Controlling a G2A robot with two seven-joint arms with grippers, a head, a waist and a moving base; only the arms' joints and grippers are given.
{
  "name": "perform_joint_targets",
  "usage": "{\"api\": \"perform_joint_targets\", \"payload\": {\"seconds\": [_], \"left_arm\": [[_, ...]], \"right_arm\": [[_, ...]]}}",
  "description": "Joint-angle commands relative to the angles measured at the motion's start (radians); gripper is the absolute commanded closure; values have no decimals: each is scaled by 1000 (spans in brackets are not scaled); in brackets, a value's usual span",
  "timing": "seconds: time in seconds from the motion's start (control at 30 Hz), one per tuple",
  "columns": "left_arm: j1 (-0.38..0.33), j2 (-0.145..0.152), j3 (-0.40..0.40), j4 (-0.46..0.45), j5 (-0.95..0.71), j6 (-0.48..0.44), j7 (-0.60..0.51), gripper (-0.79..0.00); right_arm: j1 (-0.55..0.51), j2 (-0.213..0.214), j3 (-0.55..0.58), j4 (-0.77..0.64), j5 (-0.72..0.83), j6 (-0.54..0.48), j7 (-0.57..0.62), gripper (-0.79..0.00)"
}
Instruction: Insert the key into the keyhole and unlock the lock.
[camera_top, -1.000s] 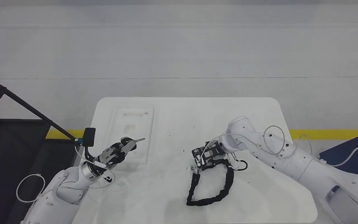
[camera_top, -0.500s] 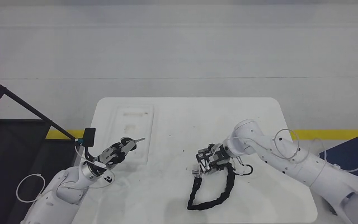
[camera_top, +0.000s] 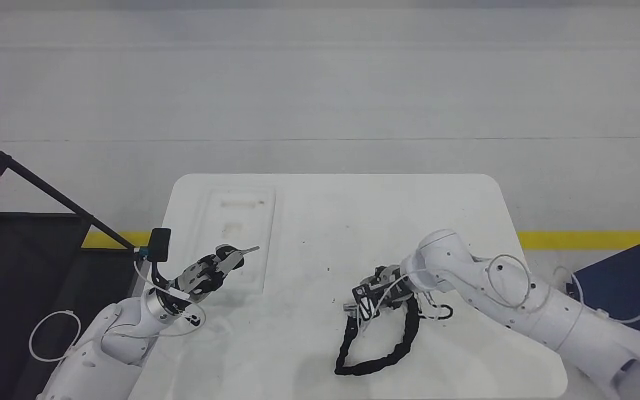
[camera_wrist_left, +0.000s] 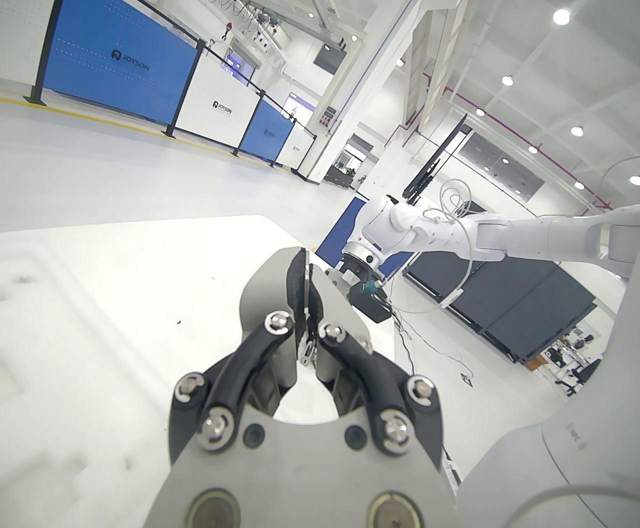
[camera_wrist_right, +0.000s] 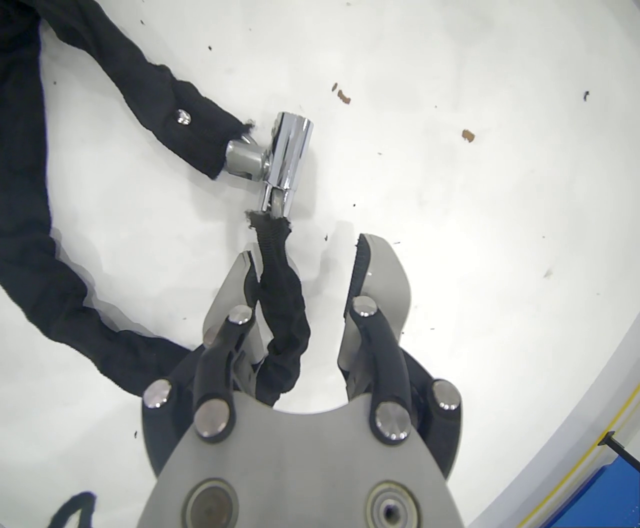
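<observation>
Lock (camera_wrist_right: 286, 152) awaits steadying: right gripper (camera_wrist_right: 305, 252), agape just beside it, must close on the chain (camera_wrist_right: 280, 300); left gripper (camera_wrist_left: 306, 267), well apart, pinches the key (camera_top: 248, 249).

We see the lock (camera_wrist_right: 286, 155) as mirror-polished metal, joined to a black woven cloth sleeve (camera_wrist_right: 150, 95) fraying at the ends. The desk (camera_wrist_right: 475, 225) is white, smooth and matt. The right hand (camera_wrist_right: 306, 252) has dull brushed-metal fingers (camera_wrist_right: 385, 270), ribbed black pads (camera_wrist_right: 358, 272) and glossy bolts (camera_wrist_right: 392, 420). The left hand (camera_wrist_left: 306, 265) pinches a small bright-metal key (camera_wrist_left: 306, 351).
</observation>
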Motion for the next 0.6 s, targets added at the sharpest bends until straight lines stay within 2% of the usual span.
{"api": "perform_joint_targets", "payload": {"seconds": [0.0,0.3,0.57], "left_arm": [[0,0,0,0,0,0,0,0],[0,0,0,0,0,0,0,0],[0,0,0,0,0,0,0,0]], "right_arm": [[-8,-1,6,3,-5,-1,-7,-372],[-43,-4,33,1,-35,-6,-32,-342],[-63,-20,44,-10,-68,-27,-43,-277]]}}
